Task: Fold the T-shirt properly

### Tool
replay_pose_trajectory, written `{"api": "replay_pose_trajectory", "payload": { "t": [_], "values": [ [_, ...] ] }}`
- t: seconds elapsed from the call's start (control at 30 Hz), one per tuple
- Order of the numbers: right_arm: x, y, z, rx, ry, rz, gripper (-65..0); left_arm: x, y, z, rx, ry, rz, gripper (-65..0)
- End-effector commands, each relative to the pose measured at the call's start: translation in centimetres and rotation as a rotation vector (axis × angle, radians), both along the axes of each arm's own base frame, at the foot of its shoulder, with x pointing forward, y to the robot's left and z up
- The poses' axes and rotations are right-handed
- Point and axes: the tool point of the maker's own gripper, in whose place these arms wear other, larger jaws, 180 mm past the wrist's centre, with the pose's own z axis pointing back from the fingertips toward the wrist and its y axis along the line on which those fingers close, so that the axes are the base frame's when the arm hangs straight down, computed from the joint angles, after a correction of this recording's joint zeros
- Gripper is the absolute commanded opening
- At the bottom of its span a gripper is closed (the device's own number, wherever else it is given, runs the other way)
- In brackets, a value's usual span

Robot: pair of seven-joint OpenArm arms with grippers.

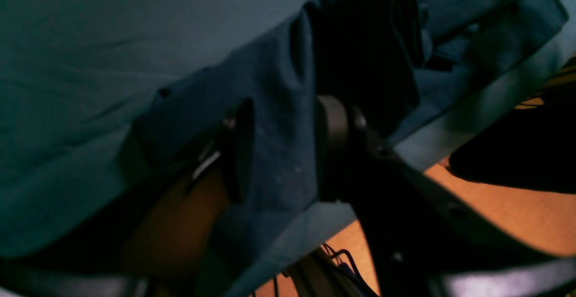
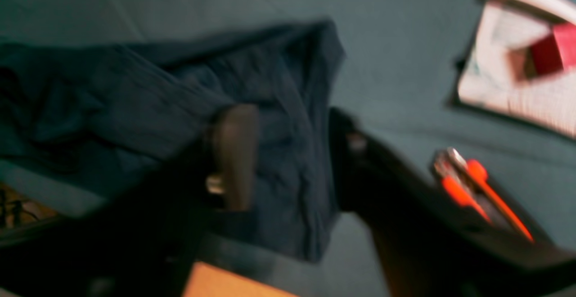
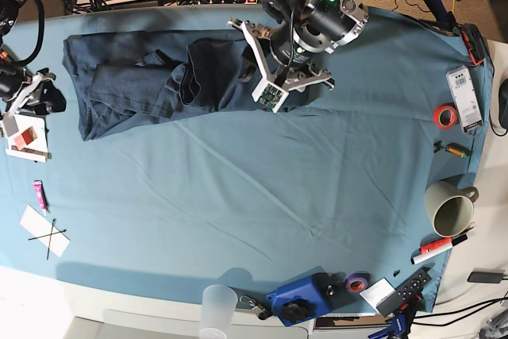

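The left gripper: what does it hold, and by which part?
The left gripper is part open above the T-shirt, holding nothing.
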Motion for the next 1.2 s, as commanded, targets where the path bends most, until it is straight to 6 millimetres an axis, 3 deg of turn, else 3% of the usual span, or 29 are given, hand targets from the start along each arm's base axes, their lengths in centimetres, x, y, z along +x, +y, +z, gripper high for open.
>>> {"api": "replay_pose_trajectory", "payload": {
  "t": [0.0, 0.13, 0.27, 0.4, 0.6, 0.83, 1.1, 1.17],
  "values": [
    [0.7, -0.5, 1.6, -0.026, -0.043, 0.009, -33.5, 0.2, -0.5, 1.1, -0.039, -0.03, 0.004, -43.8],
    [1.0, -0.6, 1.3, -0.024, -0.064, -0.016, -33.5, -0.4, -0.5, 0.7, -0.041, -0.013, 0.004, -43.8],
    [1.4, -2.1, -0.1, 0.033, -0.057, -0.091, -33.5, -0.3, -0.6, 0.8, -0.043, -0.016, 0.003, -43.8],
    [1.1, -3.1, -2.8, 0.191, 0.026, -0.168, -33.6, -0.3, -0.6, 0.8, -0.043, -0.016, 0.003, -43.8],
    [2.8, -2.9, -4.0, 0.428, -0.005, -0.247, -33.6, -0.1, -0.7, 1.1, -0.055, -0.033, 0.007, -43.8],
    [1.6, -0.2, -8.2, 0.466, 0.164, -0.203, -33.6, -0.1, -0.7, 1.1, -0.055, -0.033, 0.007, -43.8],
    [0.2, 2.8, -11.0, 0.472, 0.279, -0.134, -33.6, 0.0, -0.7, 1.1, -0.057, -0.036, 0.007, -43.8],
    [0.0, 3.8, -11.6, 0.478, 0.302, -0.114, -38.0, 0.0, -0.7, 1.2, -0.06, -0.04, 0.008, -43.8]
  ]
}}
